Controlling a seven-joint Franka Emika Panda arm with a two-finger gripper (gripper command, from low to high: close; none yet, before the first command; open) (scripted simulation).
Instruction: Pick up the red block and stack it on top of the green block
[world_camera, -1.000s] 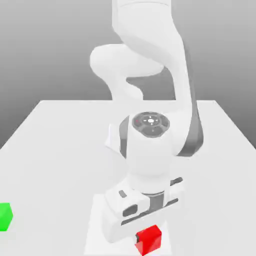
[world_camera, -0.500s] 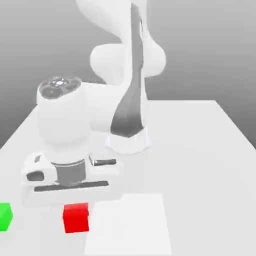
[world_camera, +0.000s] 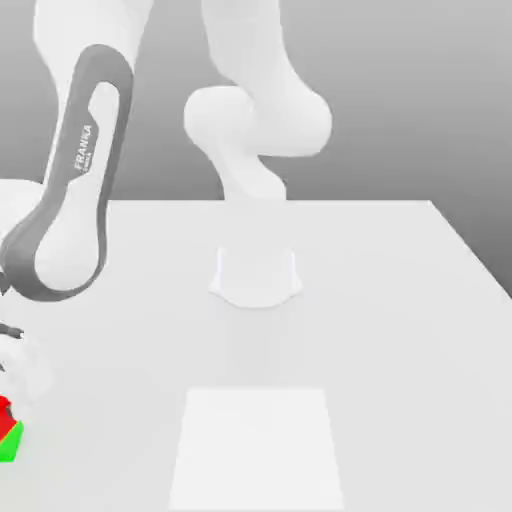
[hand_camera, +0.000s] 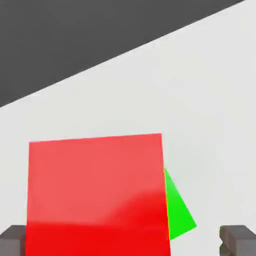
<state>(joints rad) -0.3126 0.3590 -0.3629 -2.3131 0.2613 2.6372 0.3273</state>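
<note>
We read "FRANKA" in white letters on the grey band of the arm (world_camera: 75, 190), with a smaller word beneath it that we cannot make out. The arm bends from its round base (world_camera: 256, 278) at the middle of the counter (world_camera: 400, 330) over to the exterior view's left, its hand dropping at the very edge of that view.

There, at the counter's near left corner, the red block (world_camera: 5, 414) sits on the green block (world_camera: 12, 441), both cut by the frame edge.

The hand view looks down from close above: the red block (hand_camera: 97, 195) covers most of the green block (hand_camera: 177, 212), and a green wedge pokes out at one side (so the two are not squarely lined up). We see the gripper (hand_camera: 127, 240) spread wide, its grey fingertips (hand_camera: 240, 239) standing on either side of the red block, the one well apart from it.
</note>
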